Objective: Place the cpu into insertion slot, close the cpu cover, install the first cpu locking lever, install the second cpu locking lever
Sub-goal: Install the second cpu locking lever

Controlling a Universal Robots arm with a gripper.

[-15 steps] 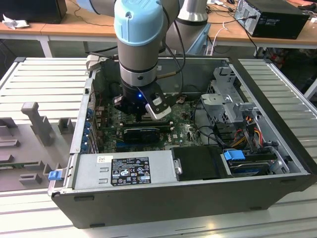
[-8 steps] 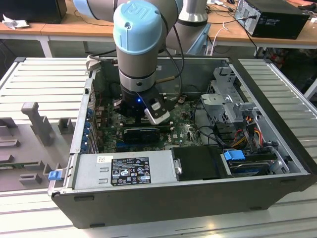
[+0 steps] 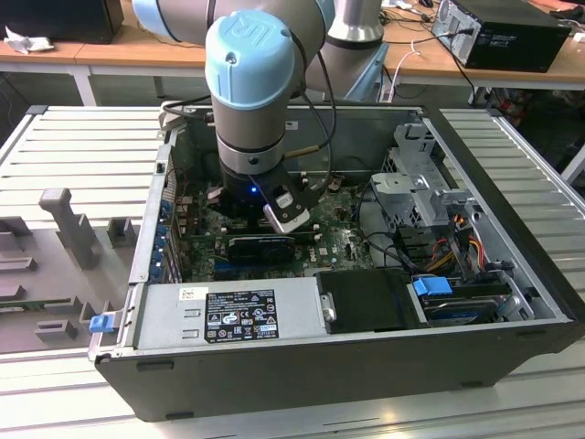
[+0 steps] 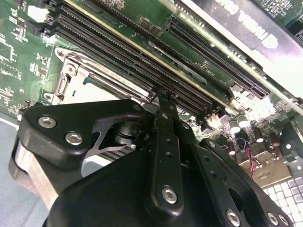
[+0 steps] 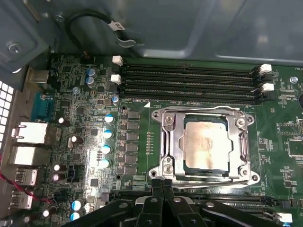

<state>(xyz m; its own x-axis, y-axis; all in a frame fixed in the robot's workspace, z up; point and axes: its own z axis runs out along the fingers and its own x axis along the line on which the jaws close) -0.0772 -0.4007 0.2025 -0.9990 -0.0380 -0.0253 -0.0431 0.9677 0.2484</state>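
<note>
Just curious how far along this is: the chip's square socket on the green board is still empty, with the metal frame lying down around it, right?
Not quite. In the first wrist view the insertion slot is not empty: the cpu already sits in it. The cpu cover does lie down around it, as you said.

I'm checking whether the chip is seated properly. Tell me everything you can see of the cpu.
In the first wrist view the cpu is a flat square chip with a dull tan-silver metal face, faintly smudged. It lies level in the insertion slot, and the silvery cpu cover frames it, its window leaving the face bare. The end effector sits by the slot's edge, clear of the chip.
</note>
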